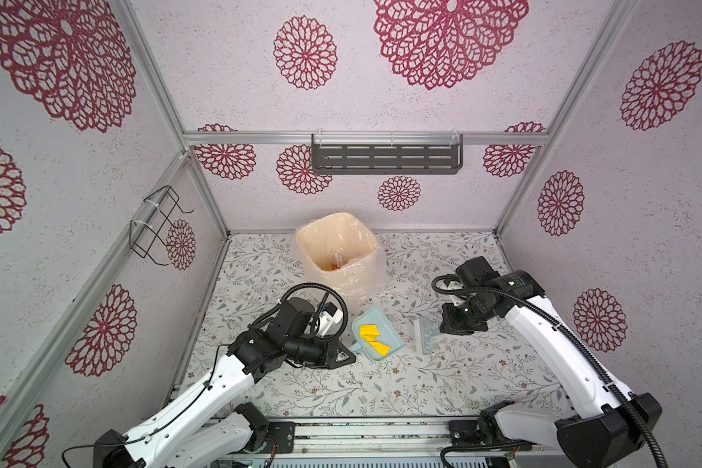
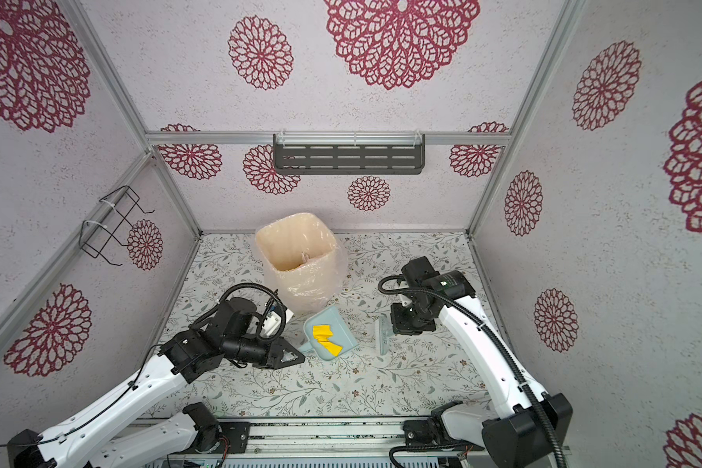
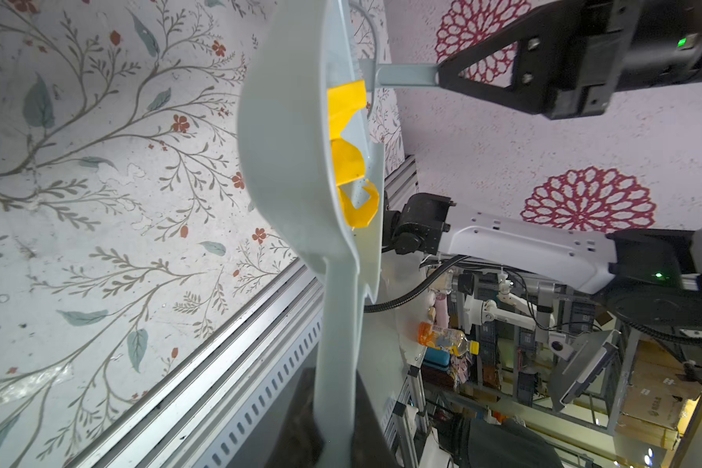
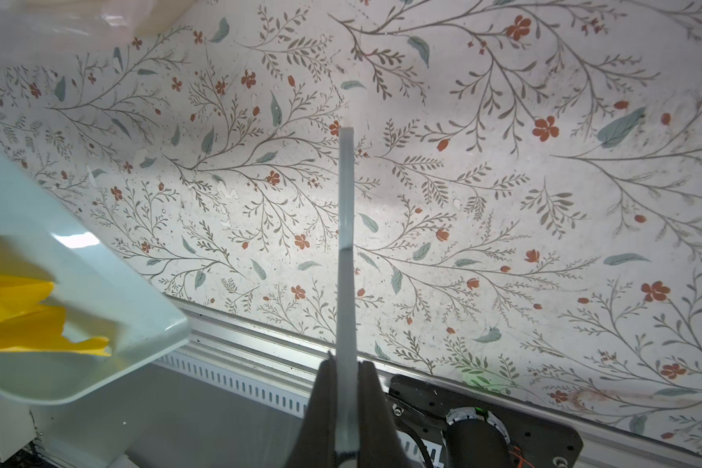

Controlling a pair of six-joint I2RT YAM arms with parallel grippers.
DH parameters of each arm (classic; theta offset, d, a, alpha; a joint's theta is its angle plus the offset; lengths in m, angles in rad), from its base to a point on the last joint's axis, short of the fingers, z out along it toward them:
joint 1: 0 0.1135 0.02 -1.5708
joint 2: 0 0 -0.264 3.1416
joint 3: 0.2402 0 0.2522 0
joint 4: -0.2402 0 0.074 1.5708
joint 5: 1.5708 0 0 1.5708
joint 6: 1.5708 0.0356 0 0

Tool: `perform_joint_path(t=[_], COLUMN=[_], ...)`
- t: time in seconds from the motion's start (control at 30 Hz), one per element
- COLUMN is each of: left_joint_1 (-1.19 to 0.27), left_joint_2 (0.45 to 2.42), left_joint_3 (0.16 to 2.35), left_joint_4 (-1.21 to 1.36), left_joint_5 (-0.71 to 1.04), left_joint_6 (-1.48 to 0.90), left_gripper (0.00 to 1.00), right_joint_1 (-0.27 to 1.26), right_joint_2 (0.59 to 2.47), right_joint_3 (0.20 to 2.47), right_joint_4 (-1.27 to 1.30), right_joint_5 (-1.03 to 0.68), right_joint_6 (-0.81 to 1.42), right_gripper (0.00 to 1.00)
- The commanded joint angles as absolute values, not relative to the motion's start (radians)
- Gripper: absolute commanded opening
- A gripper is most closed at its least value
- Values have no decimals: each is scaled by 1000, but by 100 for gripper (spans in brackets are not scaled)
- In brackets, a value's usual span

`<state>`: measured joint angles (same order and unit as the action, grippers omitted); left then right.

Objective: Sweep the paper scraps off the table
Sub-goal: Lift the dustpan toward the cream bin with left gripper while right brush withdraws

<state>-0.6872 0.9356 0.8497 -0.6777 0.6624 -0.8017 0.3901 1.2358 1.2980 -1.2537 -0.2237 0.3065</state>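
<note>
Sweeping is looking nearly done: the desk (image 1: 381, 385) is showing no loose bits. The left hand (image 1: 351, 355) is pinching the handle of the dustpan (image 1: 371, 316), which is carrying the yellow paper scraps (image 1: 371, 334). At its 3 o'clock the right hand (image 1: 442, 330) is pinching the brush (image 1: 425, 334). Tipping into the bin (image 1: 300, 243) at 12 o'clock is likely remaining.

Pale blue dustpan (image 1: 371, 317) near small brush (image 1: 423, 337), plastic-lined beige bin (image 1: 325, 239) behind, dark slotted shelf (image 1: 386, 159) above
</note>
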Motion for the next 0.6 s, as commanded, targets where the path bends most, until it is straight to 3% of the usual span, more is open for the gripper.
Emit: perform_joint_path(t=[0.0, 0.2, 0.57], left_joint_1=[-684, -656, -362], left_joint_2=[910, 893, 993], left_joint_3=[915, 1051, 1311], left_joint_4=[-760, -799, -923], left_joint_5=[626, 587, 727], left_joint_6=[-814, -836, -753], left_gripper=[0, 0, 0], right_joint_1=[371, 362, 360], right_joint_2=[1206, 1202, 1162], right_joint_3=[1303, 1307, 1303], right_joint_4=[-1239, -1223, -1222], right_joint_5=[-267, -313, -357], right_joint_6=[285, 287, 298], right_gripper=[0, 0, 0])
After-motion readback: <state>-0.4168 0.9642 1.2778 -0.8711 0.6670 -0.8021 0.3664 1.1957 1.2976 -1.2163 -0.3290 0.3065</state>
